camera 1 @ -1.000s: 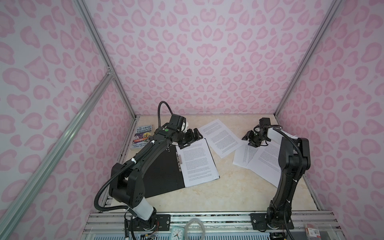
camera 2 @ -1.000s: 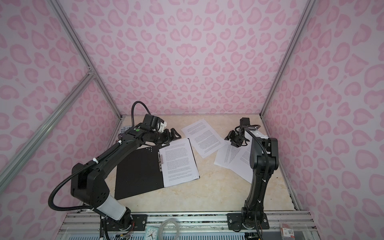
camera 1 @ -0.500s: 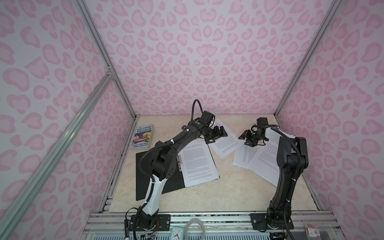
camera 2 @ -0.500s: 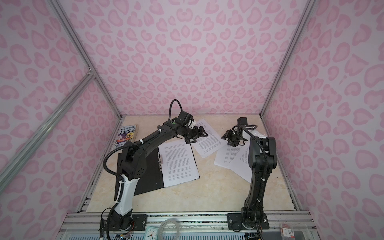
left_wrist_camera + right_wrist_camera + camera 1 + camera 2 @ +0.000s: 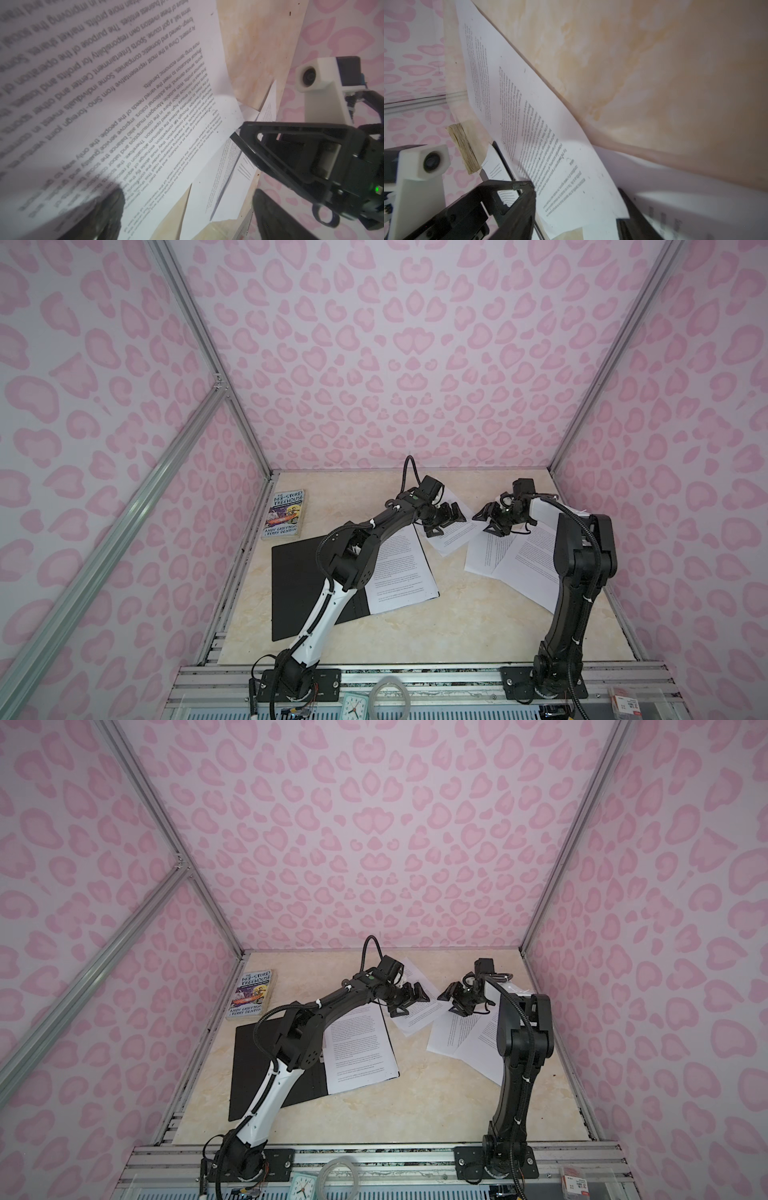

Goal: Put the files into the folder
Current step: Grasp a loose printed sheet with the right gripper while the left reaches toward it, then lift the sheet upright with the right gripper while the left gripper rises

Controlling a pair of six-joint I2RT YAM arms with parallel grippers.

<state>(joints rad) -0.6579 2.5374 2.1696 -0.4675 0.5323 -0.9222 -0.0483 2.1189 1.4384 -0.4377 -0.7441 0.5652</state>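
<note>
The folder (image 5: 297, 585) (image 5: 253, 1065) lies open on the left half of the marble-patterned table (image 5: 457, 626), black inside facing up. One printed sheet (image 5: 401, 572) (image 5: 359, 1052) lies flat on its right-hand leaf, partly hidden by the left arm. Beyond the folder's far corner, a middle sheet (image 5: 453, 537) (image 5: 415, 1019) lies askew on the table, and the left gripper (image 5: 445, 522) (image 5: 409, 1004) hangs right over it with its fingers spread wide and nothing between them. In the left wrist view this sheet (image 5: 124, 104) fills most of the picture. One blurred dark fingertip (image 5: 108, 209) sits over its near edge, though I cannot tell whether it presses on the paper. The right gripper (image 5: 486, 526) (image 5: 451, 1006) faces the left one from just beside the same sheet. Its fingers are moderately apart and hold nothing, and one finger (image 5: 270, 126) ends close to the sheet's corner. The right wrist view shows that sheet (image 5: 550, 155) running along the table, with a left-gripper finger (image 5: 517, 199) at its edge. Further right, two overlapping sheets (image 5: 486, 556) (image 5: 449, 1036) lie flat, partly under the right gripper and arm, and no finger grips them. A Treehouse paperback (image 5: 285, 514) (image 5: 251, 996) lies near the left wall, well apart from both grippers.
</note>
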